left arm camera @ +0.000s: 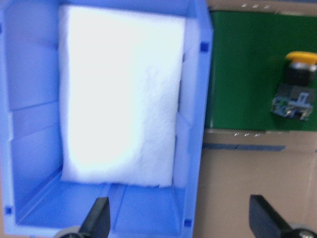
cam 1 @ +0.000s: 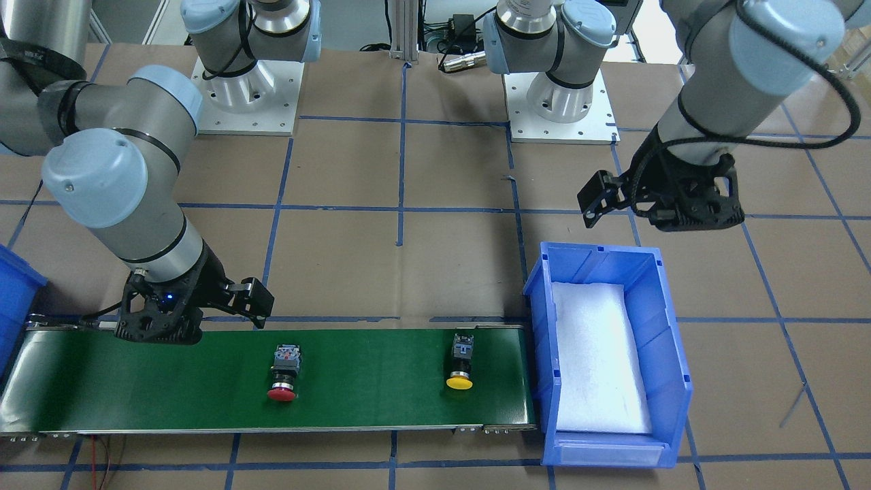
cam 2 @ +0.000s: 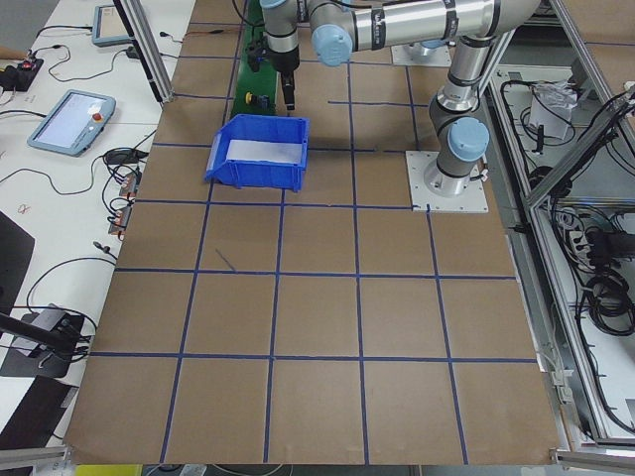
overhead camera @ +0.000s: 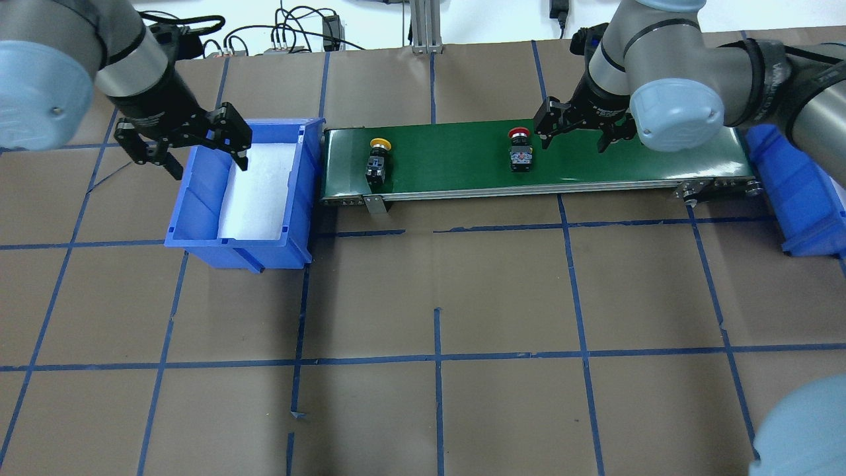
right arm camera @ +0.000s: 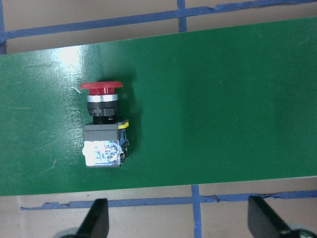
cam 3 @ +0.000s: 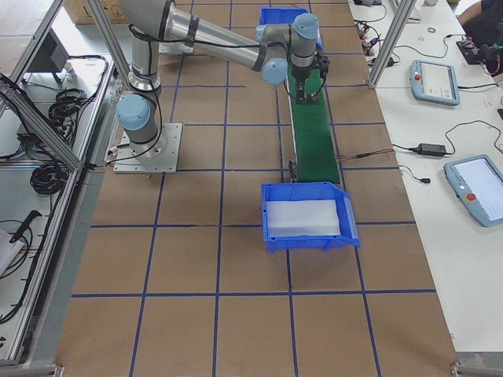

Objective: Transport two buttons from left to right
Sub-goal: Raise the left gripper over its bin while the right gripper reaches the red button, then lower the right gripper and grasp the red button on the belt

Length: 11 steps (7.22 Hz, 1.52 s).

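Observation:
The red button (cam 1: 284, 374) lies on its side on the green conveyor belt (cam 1: 374, 401), near its middle. It also shows in the overhead view (overhead camera: 519, 149) and the right wrist view (right arm camera: 103, 124). The yellow button (cam 1: 461, 364) lies on the belt near the blue bin end, also in the overhead view (overhead camera: 378, 158) and the left wrist view (left arm camera: 296, 84). My right gripper (overhead camera: 578, 129) is open and empty above the belt, just beside the red button. My left gripper (overhead camera: 195, 149) is open and empty above the blue bin (overhead camera: 198, 198).
The blue bin (cam 1: 670, 327) holds a white foam pad and stands against the belt's end. A second blue bin (overhead camera: 793, 178) stands at the belt's other end. Brown paper with blue tape lines covers the table (overhead camera: 436, 297).

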Available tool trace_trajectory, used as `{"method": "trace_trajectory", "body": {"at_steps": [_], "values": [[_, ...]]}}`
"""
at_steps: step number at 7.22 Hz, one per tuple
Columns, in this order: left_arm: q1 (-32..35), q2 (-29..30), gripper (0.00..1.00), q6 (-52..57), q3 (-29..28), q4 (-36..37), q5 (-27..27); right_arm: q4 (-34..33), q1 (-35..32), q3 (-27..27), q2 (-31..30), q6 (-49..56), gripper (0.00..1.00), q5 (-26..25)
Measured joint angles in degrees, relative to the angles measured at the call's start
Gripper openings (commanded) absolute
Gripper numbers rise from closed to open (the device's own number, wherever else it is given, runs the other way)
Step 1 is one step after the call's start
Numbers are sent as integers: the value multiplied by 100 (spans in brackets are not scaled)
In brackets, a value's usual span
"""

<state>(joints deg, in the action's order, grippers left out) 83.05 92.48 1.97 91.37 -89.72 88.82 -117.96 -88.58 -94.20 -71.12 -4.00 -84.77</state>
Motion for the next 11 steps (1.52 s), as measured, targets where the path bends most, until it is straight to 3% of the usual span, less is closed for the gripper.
{"method": "trace_trajectory", "body": {"at_steps": [3, 6, 11], "values": [[432, -338, 100, -446, -315, -643, 71, -237, -8, 2, 318, -470, 100, 37], [215, -358, 100, -463, -346, -817, 335, -423, -10, 6, 503, -662, 100, 54], [193, -356, 100, -426, -330, -872, 326, -653, -10, 16, 706, -664, 100, 240]]}}
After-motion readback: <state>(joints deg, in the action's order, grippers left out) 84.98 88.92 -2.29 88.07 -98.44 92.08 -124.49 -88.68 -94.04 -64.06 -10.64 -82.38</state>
